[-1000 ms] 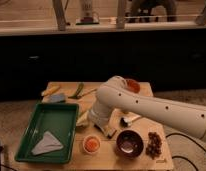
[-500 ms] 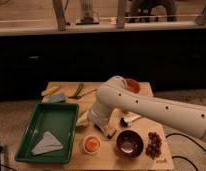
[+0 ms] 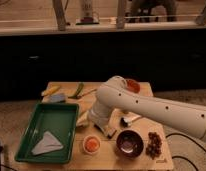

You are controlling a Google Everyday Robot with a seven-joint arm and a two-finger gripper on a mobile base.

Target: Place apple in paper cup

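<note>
The paper cup (image 3: 84, 147), small and white, stands near the table's front edge, between the green tray and the dark brown bowl. The apple (image 3: 91, 144), round and orange-red, shows inside the cup's mouth and fills it. My gripper (image 3: 107, 130) hangs at the end of the white arm (image 3: 146, 106), just above and to the right of the cup and apart from the apple. The arm reaches in from the right and hides part of the table's middle.
A green tray (image 3: 66, 117) holding a grey cloth (image 3: 46, 143) lies at the left. A dark brown bowl (image 3: 129, 143) and a dark cluster (image 3: 155, 142) sit at the front right. An orange bowl (image 3: 132, 85), a banana (image 3: 51, 91) and a green item (image 3: 77, 90) lie at the back.
</note>
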